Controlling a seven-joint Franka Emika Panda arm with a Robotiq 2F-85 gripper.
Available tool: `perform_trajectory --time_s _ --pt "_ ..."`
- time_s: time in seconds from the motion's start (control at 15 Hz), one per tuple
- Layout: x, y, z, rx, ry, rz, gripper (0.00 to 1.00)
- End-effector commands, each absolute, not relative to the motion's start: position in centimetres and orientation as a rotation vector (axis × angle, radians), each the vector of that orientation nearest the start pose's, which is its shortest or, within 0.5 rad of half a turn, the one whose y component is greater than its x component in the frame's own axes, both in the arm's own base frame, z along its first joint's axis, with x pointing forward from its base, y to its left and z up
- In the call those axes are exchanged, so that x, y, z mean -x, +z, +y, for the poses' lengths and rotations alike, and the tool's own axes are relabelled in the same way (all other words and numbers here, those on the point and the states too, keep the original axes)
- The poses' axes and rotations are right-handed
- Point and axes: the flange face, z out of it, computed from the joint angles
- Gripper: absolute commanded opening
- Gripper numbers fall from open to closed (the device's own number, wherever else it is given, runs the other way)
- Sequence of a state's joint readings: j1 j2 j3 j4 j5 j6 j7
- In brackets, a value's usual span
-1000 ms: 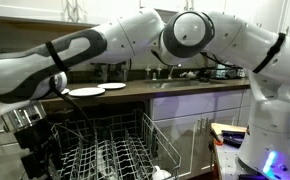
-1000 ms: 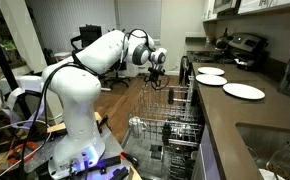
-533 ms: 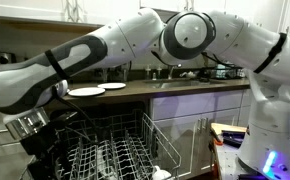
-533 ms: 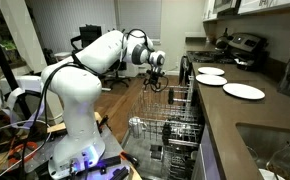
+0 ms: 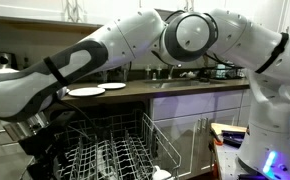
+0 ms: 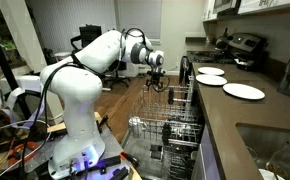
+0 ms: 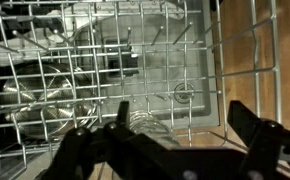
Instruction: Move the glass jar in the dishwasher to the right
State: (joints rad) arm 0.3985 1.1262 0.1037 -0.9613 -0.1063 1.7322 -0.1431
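In the wrist view the glass jar point(image 7: 148, 127) stands clear and ribbed among the tines of the dishwasher's grey wire rack point(image 7: 190, 45). My gripper point(image 7: 181, 115) is open just above the rack. The jar sits between the two dark fingers, close to the left one; I cannot tell whether they touch. In both exterior views the gripper point(image 5: 43, 150) point(image 6: 157, 82) hangs over the pulled-out rack point(image 5: 120, 155) point(image 6: 173, 120) at its far end. The jar does not show in the exterior views.
White plates point(image 5: 85, 92) point(image 6: 243, 91) lie on the dark counter above the dishwasher. A sink point(image 6: 275, 150) is set into the counter. Wood floor point(image 7: 260, 60) shows beyond the rack's right edge. The robot base point(image 6: 80, 150) stands beside the open dishwasher.
The arm has lowered the gripper towards the rack, and in one exterior view it has shifted slightly right. The gripper stays open.
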Motion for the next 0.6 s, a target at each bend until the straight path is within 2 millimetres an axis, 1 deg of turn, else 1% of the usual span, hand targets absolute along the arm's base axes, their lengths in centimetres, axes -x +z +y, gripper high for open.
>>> perform_trajectory --time_s 0.0,0.2,0.53 --pt "-67.3 15.5 32.6 3.046 0.417 -0.987 1.0" --pt "-68.0 15.4 32.5 3.047 0.308 -0.98 1.0" --pt "-68.6 14.1 32.0 3.045 0.197 -0.982 1.0"
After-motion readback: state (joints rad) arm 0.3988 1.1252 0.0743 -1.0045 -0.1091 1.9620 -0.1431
